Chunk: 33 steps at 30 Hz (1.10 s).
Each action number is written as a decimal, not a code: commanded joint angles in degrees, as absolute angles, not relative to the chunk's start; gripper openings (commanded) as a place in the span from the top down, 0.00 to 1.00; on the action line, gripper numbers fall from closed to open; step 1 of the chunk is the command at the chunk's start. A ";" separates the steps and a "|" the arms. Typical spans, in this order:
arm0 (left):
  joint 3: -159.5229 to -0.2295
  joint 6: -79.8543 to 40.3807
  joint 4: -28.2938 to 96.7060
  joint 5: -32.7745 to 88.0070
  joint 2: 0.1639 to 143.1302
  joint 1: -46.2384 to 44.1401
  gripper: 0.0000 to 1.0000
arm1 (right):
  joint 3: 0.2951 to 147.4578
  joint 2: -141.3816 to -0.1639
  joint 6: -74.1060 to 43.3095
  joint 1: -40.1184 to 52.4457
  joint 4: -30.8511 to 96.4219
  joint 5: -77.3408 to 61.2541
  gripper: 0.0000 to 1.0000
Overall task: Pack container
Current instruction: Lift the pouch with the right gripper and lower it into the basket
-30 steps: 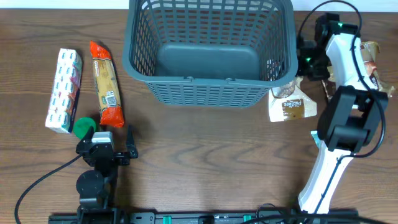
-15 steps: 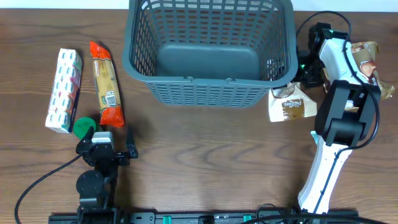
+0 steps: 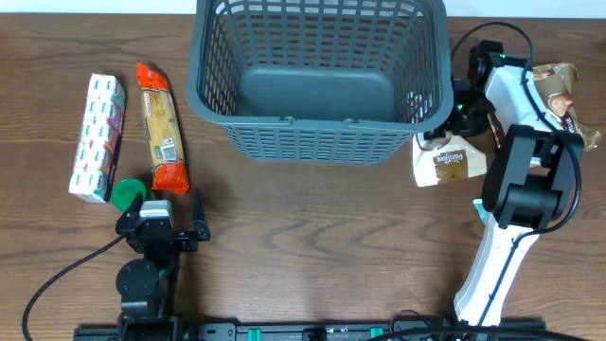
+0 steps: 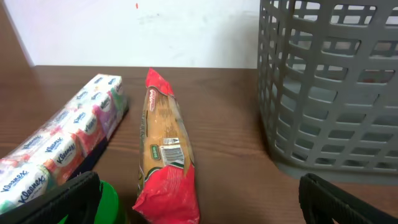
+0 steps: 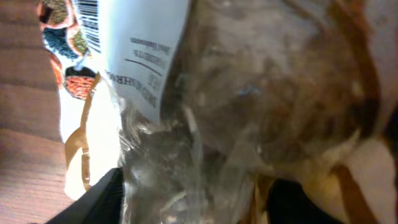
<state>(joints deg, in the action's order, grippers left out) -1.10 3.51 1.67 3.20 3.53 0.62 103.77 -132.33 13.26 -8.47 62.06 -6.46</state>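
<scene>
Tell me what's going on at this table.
Two robot arms are packing groceries into the grey basket, whose bottom looks bare so far. The right gripper is down among the packets right of the basket, fingers either side of a clear crinkly bag; whether it grips is unclear. A brown pouch lies by the basket there. The left gripper sits open and idle near the tissue pack and pasta packet, both on the table.

Grey-blue lattice container (image 3: 320, 142), red-ended packet (image 3: 162, 127)
</scene>
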 commanded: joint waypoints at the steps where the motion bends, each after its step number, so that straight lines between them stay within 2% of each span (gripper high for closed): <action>1: -0.23 4.27 3.79 3.60 3.38 0.51 0.01 | 100.75 -136.46 13.34 -8.21 62.06 -10.98 0.77; 2: -0.23 4.27 3.79 3.60 3.38 0.51 0.01 | 100.75 -136.46 13.32 -8.21 62.06 -10.98 0.99; 15: -0.23 4.27 3.79 3.60 3.38 0.51 0.01 | 102.45 -133.62 9.19 -8.27 62.61 -10.90 0.99; 26: -0.23 4.27 3.79 3.60 3.38 0.51 0.01 | 108.53 -115.74 2.13 -9.69 64.90 -1.63 0.99; 33: -0.23 4.27 3.79 3.60 3.38 0.51 0.01 | 113.91 -103.81 -2.17 -12.03 70.26 -1.21 0.99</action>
